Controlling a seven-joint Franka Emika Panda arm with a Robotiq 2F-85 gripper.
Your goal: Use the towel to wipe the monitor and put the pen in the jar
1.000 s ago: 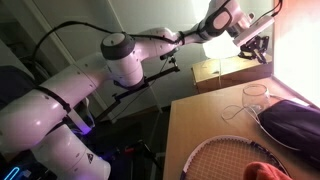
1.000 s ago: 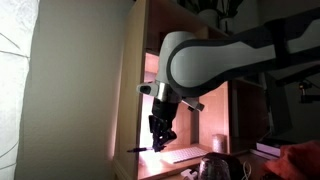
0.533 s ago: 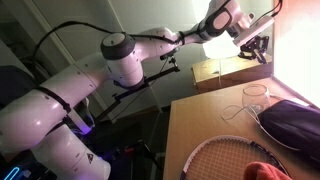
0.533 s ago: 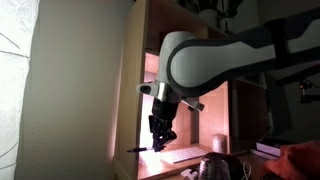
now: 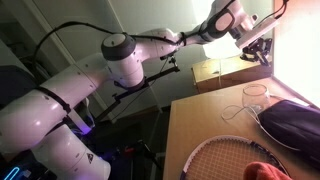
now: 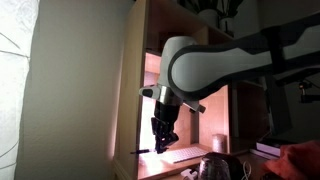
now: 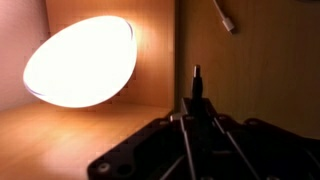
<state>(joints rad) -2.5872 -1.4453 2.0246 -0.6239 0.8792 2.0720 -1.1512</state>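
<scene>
In the wrist view my gripper [image 7: 197, 101] is shut on a slim dark pen [image 7: 197, 77] whose tip sticks out past the fingertips. An exterior view shows the gripper [image 5: 257, 47] high at the back of the desk, beside the glowing lamp [image 5: 302, 50]. The clear glass jar [image 5: 255, 95] stands on the desk well below and in front of it. A corner of the orange towel [image 5: 266, 172] lies at the desk's front edge, over the racket. From the opposite side the gripper [image 6: 160, 138] hangs in a lit shelf bay, and the towel [image 6: 300, 160] shows at bottom right.
A glowing white lampshade [image 7: 80, 60] fills the wrist view's left, over a wooden shelf [image 7: 60, 135]. A racket [image 5: 225, 158] and a dark zippered pouch [image 5: 290, 122] lie on the desk. A cardboard box [image 5: 215, 72] stands behind the jar.
The arm has shifted only slightly near the lamp, with the pen still gripped. Nothing on the desk has moved.
</scene>
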